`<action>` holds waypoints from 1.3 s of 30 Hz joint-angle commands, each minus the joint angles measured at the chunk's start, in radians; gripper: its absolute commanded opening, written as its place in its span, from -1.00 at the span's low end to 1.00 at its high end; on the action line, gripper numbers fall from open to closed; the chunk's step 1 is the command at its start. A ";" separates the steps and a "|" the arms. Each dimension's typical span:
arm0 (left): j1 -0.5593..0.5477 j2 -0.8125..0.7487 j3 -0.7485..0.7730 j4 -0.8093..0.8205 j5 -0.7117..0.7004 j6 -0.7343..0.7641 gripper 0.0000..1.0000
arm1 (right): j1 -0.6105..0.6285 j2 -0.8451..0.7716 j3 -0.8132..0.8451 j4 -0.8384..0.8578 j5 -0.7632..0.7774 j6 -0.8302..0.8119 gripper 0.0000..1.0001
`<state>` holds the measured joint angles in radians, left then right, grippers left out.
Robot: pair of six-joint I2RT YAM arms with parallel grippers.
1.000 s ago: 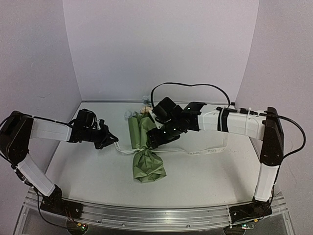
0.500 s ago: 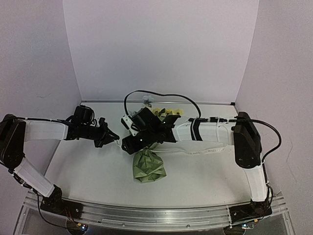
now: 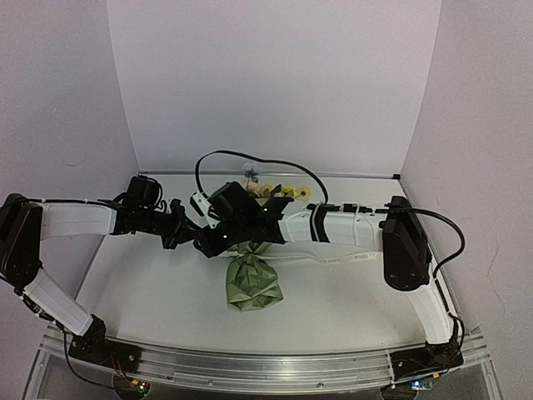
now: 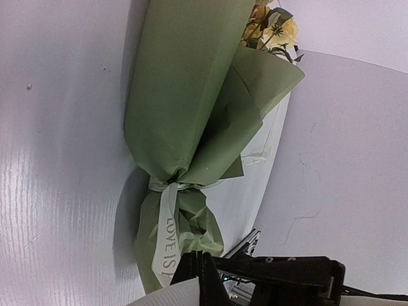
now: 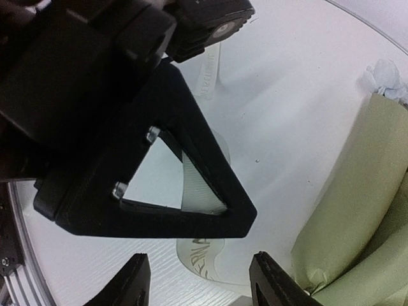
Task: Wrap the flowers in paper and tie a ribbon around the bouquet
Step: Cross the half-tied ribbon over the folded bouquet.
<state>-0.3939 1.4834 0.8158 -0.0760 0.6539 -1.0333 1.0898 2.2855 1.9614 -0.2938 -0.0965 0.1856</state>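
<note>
While left pincer (image 5: pixel 233 220) clamps the ribbon (image 4: pixel 167 236), right pincer (image 5: pixel 201 280) gapes beside it — bouquet (image 4: pixel 185 95) close.

Bouquet (image 3: pixel 252 279) lies on its side, its creased olive-green paper (image 4: pixel 185 83) cinched at the waist by a cream ribbon (image 4: pixel 167 229) with dark lettering, pale yellow flowers (image 3: pixel 288 192) peeking from the far open end, the lower paper flaring toward the near edge.

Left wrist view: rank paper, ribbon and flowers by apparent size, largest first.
1. paper, by far the largest.
2-3. ribbon and flowers: their visible parts look about alike, so no ranking; the paper hides most of the flowers.
</note>
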 commanded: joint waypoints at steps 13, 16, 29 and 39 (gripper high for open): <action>-0.020 -0.002 0.081 -0.040 0.016 0.011 -0.98 | 0.009 0.017 0.044 -0.017 0.158 0.015 -0.93; -0.026 -0.001 0.090 -0.036 0.016 0.021 -0.78 | 0.008 -0.001 0.021 -0.011 0.185 0.034 -1.00; -0.027 -0.046 0.188 -0.167 -0.119 0.266 -0.12 | -0.028 -0.185 -0.259 0.093 0.339 0.196 -1.00; -0.063 0.198 0.329 -0.121 -0.168 0.472 0.06 | -0.102 -0.209 -0.341 0.104 0.251 0.341 -1.00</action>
<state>-0.4340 1.5852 1.0421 -0.2284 0.5190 -0.6724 1.0152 2.1162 1.6417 -0.2162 0.1845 0.4397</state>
